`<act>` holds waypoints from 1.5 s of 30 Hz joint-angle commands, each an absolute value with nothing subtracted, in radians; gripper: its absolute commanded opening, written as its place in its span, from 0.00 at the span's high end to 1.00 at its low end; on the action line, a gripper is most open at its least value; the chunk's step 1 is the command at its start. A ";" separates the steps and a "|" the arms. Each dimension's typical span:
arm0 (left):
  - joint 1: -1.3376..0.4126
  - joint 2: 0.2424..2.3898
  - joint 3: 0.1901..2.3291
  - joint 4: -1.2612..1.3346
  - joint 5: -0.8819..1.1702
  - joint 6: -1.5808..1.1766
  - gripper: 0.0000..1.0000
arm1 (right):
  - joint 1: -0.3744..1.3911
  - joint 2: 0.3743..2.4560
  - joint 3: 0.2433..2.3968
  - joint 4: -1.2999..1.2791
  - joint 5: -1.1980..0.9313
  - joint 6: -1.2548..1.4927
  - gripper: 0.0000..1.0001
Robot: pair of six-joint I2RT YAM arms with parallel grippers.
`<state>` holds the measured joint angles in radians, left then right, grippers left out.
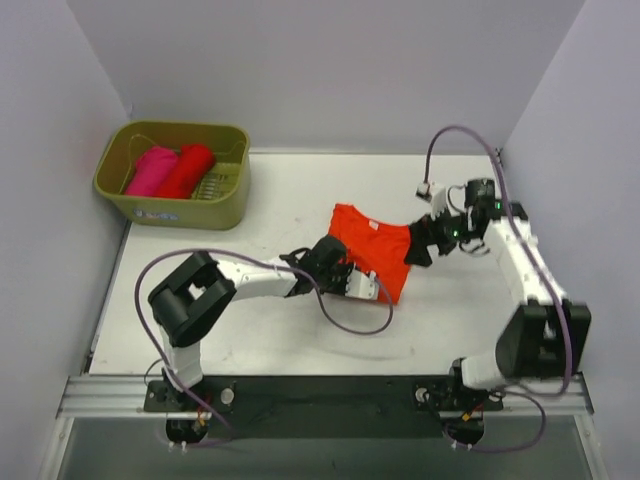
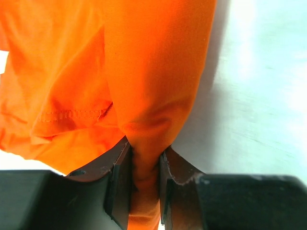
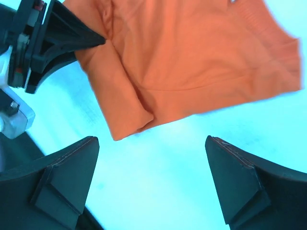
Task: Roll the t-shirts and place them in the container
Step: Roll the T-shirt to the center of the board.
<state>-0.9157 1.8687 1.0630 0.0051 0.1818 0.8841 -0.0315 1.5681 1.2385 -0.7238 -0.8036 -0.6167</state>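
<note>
The orange t-shirt (image 1: 375,248) lies folded on the white table at centre. My left gripper (image 1: 352,274) is shut on its near-left edge; in the left wrist view the orange cloth (image 2: 144,96) is pinched between the two fingers (image 2: 117,184). My right gripper (image 1: 422,245) is open and empty at the shirt's right edge, above the table; in the right wrist view the orange t-shirt (image 3: 192,62) lies just beyond its spread fingers (image 3: 67,167). The red t-shirt (image 1: 188,170) and the magenta-pink t-shirt (image 1: 150,170) lie rolled in the basket.
The olive-green basket (image 1: 230,200) stands at the table's far left corner. Grey walls close in the left, back and right. The left arm's purple cable (image 1: 350,322) loops over the table in front of the shirt. The left gripper shows in the right wrist view (image 3: 48,38).
</note>
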 commanded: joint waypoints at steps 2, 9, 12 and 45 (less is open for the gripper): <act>-0.922 1.810 1.114 -0.264 0.384 0.842 0.69 | 0.047 1.182 0.876 -0.358 -0.577 -0.568 0.00; -0.887 1.931 1.328 -0.644 0.639 0.946 0.69 | 0.124 0.787 0.658 -0.385 -0.451 -0.712 0.00; -0.867 1.974 1.396 -0.754 0.686 0.960 0.69 | 0.153 0.638 0.586 -0.426 -0.520 -0.784 0.00; -0.824 2.048 1.520 -0.897 0.808 0.907 0.68 | 0.723 0.948 0.400 -0.113 -0.476 -0.654 0.19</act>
<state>-0.8177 2.0556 1.4837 -0.8761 0.7334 0.9199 0.7090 0.9257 0.4034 -0.1875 -0.5282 -0.6914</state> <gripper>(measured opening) 0.322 0.857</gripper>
